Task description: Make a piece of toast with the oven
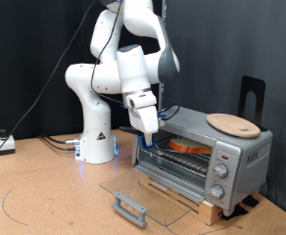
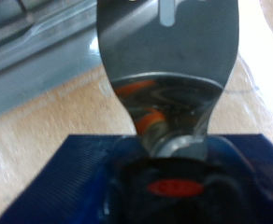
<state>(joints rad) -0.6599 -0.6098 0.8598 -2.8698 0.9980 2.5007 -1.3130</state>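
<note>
The oven (image 1: 233, 157) stands at the exterior view's right on a wooden base, its glass door (image 1: 153, 194) folded down flat. The piece of toast (image 1: 188, 146) lies on the wire rack inside. My gripper (image 1: 148, 138) hangs at the oven's open mouth, at its left end, just in front of the toast. In the wrist view a shiny metal spatula (image 2: 169, 56) sticks out from a blue grip (image 2: 80, 177) at my hand. Orange patches reflect in the blade. My fingers themselves are hidden.
A round light wooden board (image 1: 233, 123) lies on the oven's top. A black stand (image 1: 252, 96) rises behind it. The door's grey handle (image 1: 129, 208) juts towards the table's front. The arm's white base (image 1: 96, 137) and cables (image 1: 55, 143) are at the left.
</note>
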